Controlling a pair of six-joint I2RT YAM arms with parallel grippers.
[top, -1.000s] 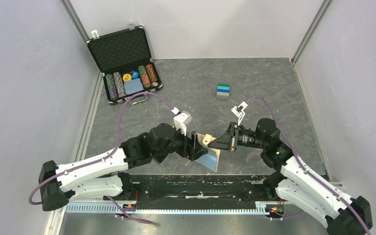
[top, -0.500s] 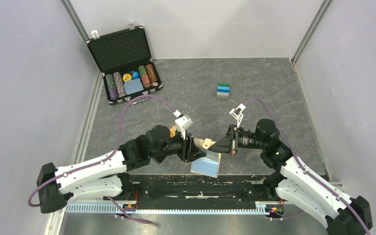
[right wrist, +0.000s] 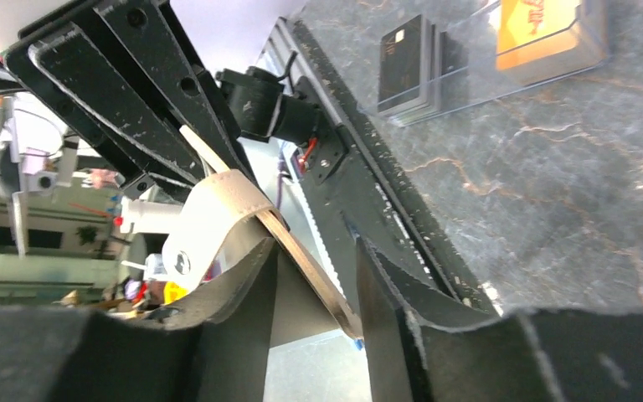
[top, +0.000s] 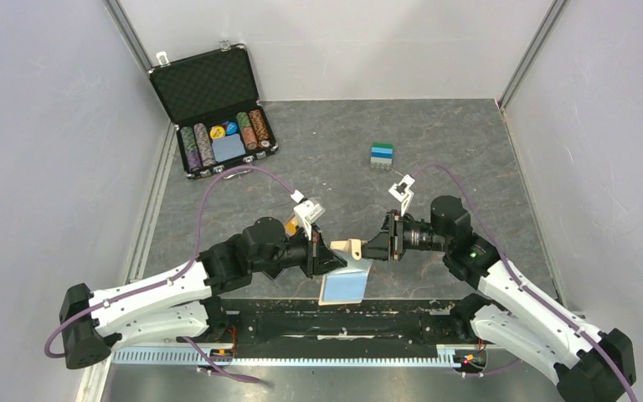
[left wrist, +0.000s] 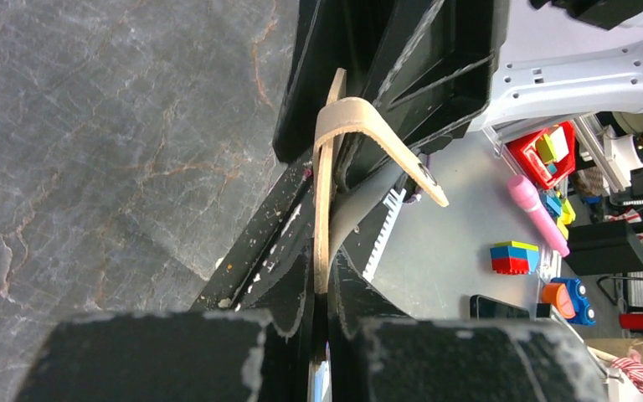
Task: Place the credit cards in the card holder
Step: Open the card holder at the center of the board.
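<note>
The tan card holder [top: 350, 248] hangs in the air between the two arms, just above the table's near edge. A light blue panel lies within its tan border. My left gripper [top: 331, 256] is shut on the holder's edge; in the left wrist view the holder [left wrist: 325, 193] stands edge-on between the fingers, its snap strap curling right. My right gripper [top: 368, 249] faces it from the right with its jaws apart. The holder's edge [right wrist: 243, 209] lies between those jaws, leaning on the left finger [right wrist: 226, 301]. A dark grey card [right wrist: 402, 63] stands in a clear box.
An open black chip case [top: 218, 113] stands at the back left. A small blue and green stack [top: 382, 155] sits mid-table at the back. An orange card deck lies in the clear box. The black base rail [top: 343, 322] runs along the near edge.
My left gripper has closed on the card holder. The right gripper, shut on the holder before, has opened.
</note>
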